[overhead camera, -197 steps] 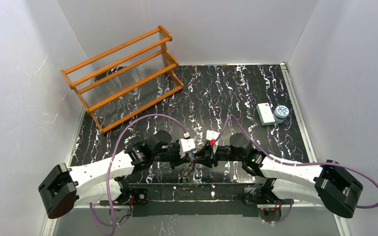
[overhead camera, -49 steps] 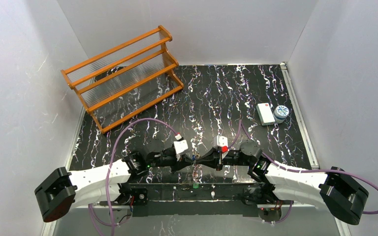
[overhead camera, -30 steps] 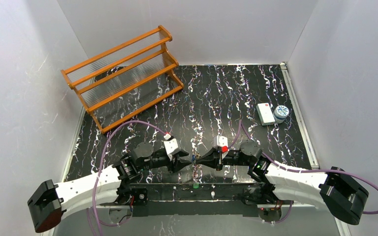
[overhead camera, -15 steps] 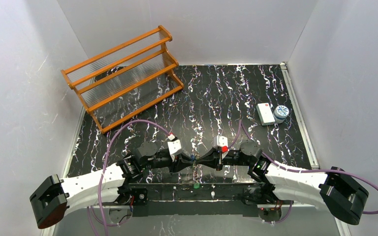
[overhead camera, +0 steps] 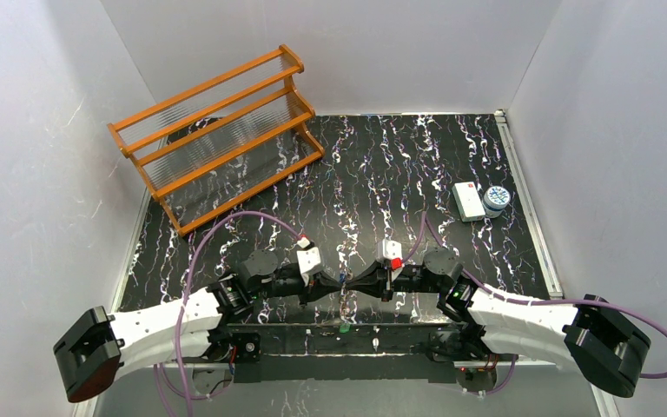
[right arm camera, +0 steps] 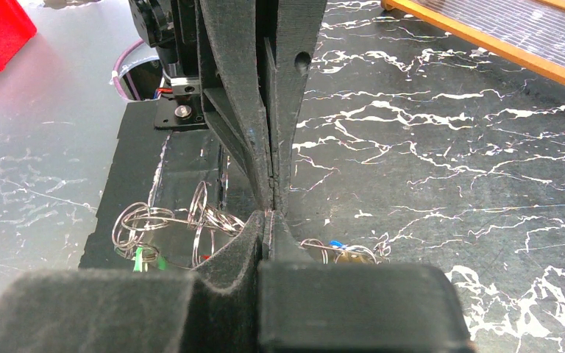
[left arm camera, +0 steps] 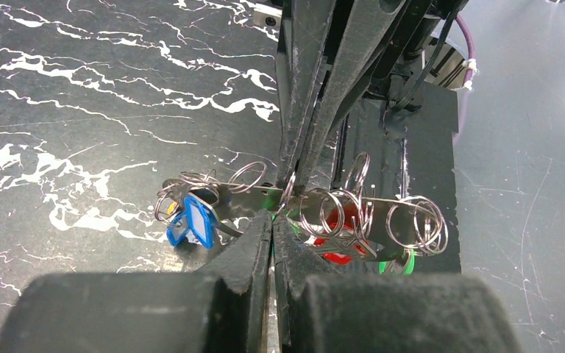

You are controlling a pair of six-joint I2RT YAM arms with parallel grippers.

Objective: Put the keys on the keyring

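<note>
My two grippers meet tip to tip near the table's front edge, left gripper [overhead camera: 333,285] and right gripper [overhead camera: 355,283]. Between them hangs the keyring [left arm camera: 382,200], a thin wire loop strung with several metal split rings. Keys dangle from it: a blue tag [left arm camera: 193,224], a red tag [left arm camera: 336,223] and a green tag [left arm camera: 395,263]. In the left wrist view my left gripper [left arm camera: 273,218] is shut with the wire at its tips. In the right wrist view my right gripper [right arm camera: 268,218] is shut on the same wire, rings [right arm camera: 141,221] bunched to its left.
An orange wooden rack [overhead camera: 217,130] stands at the back left. A white box [overhead camera: 467,200] and a small round blue-and-white tub [overhead camera: 496,200] sit at the right. The black base plate [overhead camera: 295,335] lies under the grippers.
My left gripper has moved right to the keyring and shut its jaws on the wire. The right gripper has shut and risen a little.
</note>
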